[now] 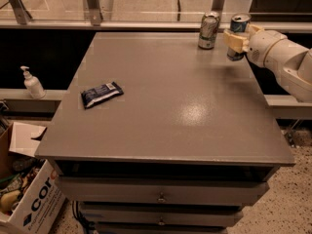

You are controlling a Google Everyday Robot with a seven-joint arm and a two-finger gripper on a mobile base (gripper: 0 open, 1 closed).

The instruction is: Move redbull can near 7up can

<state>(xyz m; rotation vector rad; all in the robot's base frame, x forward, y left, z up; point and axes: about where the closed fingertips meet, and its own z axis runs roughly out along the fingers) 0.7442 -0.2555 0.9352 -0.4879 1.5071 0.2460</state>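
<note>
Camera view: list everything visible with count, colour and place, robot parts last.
table: 1, grey, centre, drawers below
7up can: 1, silver-green, upright at the table's far edge
redbull can: 1, blue-silver, right of the 7up can and apart from it, in the gripper
packet: 1, dark blue, table's left side
pump bottle: 1, white, ledge left of the table
box: 1, white cardboard, floor at lower left
gripper: 1, cream, far right corner, shut on the redbull can
arm: 1, white, entering from the right
</note>
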